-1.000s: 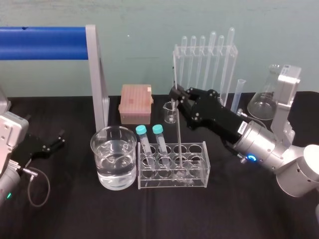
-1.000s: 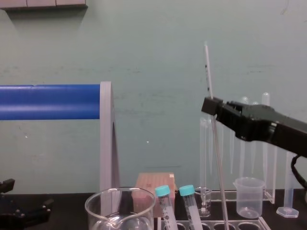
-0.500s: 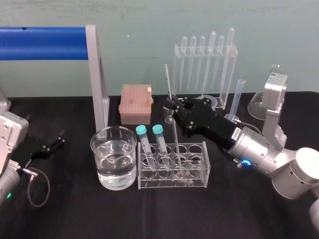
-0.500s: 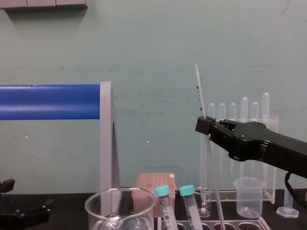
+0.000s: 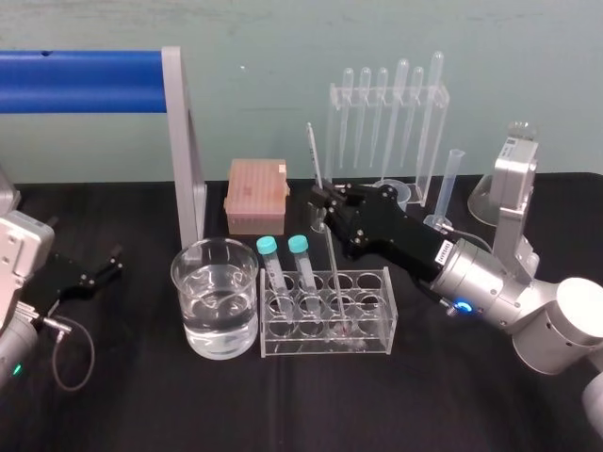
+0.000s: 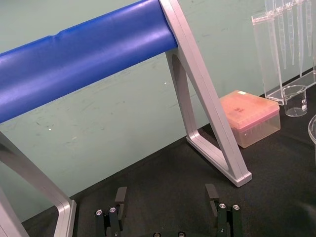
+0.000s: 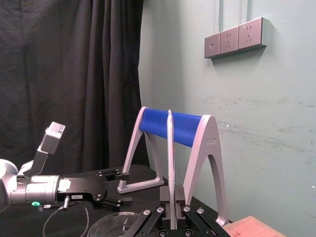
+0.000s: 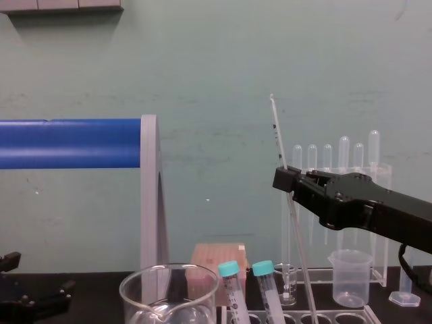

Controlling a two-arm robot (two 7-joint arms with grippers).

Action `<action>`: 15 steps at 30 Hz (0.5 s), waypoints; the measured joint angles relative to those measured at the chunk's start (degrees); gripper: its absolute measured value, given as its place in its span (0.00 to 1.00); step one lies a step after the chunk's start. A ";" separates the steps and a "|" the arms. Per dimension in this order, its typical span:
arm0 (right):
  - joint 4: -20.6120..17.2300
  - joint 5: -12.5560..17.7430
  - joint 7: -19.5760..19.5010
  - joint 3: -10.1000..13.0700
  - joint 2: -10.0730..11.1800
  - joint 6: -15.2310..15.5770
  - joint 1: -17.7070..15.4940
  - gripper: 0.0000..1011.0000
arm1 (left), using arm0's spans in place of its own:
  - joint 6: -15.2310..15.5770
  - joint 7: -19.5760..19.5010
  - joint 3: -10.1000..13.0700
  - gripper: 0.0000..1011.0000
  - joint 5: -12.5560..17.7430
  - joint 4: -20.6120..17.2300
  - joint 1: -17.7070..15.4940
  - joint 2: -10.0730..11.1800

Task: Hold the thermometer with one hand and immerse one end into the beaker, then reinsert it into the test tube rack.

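Now the right hand (image 5: pixel 323 201) pinches the thermometer (image 5: pixel 334 273) tight
It leans a little, and its low end sits in a hole of the rack (image 5: pixel 372 341), near the beaker (image 5: pixel 215 311); the left hand (image 5: pixel 102 267) rests far left, fingers apart

The right hand (image 5: pixel 325 201) is black and boxy, with two fingers and small silver screws on its side. A white label (image 5: pixel 441 252) with dark print sits at its base. Behind it comes a thick silver cylindrical wrist (image 5: pixel 480 275) with a glowing blue ring light (image 5: pixel 459 306), then rounded grey joints (image 5: pixel 565 330). The left hand (image 6: pixel 166 197) is black too, with bright screw heads (image 6: pixel 220 206). Its arm has a pale grey housing (image 5: pixel 17 256), a thin grey cable (image 5: pixel 73 356) in a loop and a small green light (image 5: pixel 16 370).
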 joint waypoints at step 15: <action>-0.07 0.14 0.04 0.06 0.05 0.06 -0.09 0.44 | 0.00 0.00 0.00 1.00 0.00 0.00 0.00 0.00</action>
